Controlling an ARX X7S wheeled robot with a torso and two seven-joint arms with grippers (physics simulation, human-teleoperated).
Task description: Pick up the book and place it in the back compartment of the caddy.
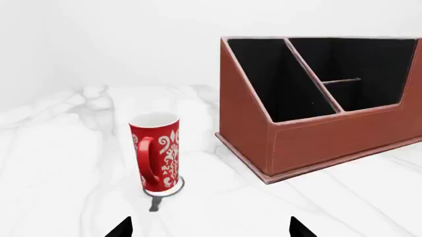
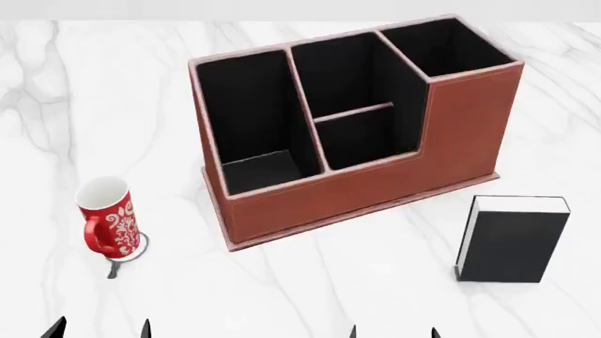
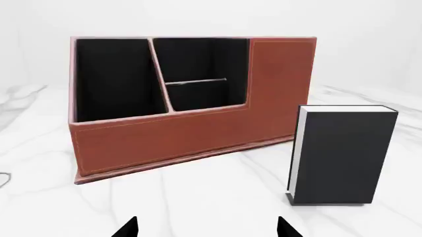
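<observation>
The black book (image 2: pixel 511 239) stands upright on the white marble table, to the right of and in front of the caddy (image 2: pixel 376 186); it also shows in the right wrist view (image 3: pixel 343 153). The reddish-brown caddy stands mid-table. Its front compartment (image 2: pixel 362 137) is the small cell between the thin cross divider and the low wall, and it holds nothing. My right gripper (image 3: pixel 207 228) is open and empty, short of the book and to its left. My left gripper (image 1: pixel 211 229) is open and empty, near the mug.
A red patterned mug (image 2: pixel 108 225) stands on the table left of the caddy, just ahead of my left gripper (image 2: pixel 100 329). My right gripper's tips (image 2: pixel 395 331) show at the head view's bottom edge. The marble table (image 2: pixel 281 282) stretches all round.
</observation>
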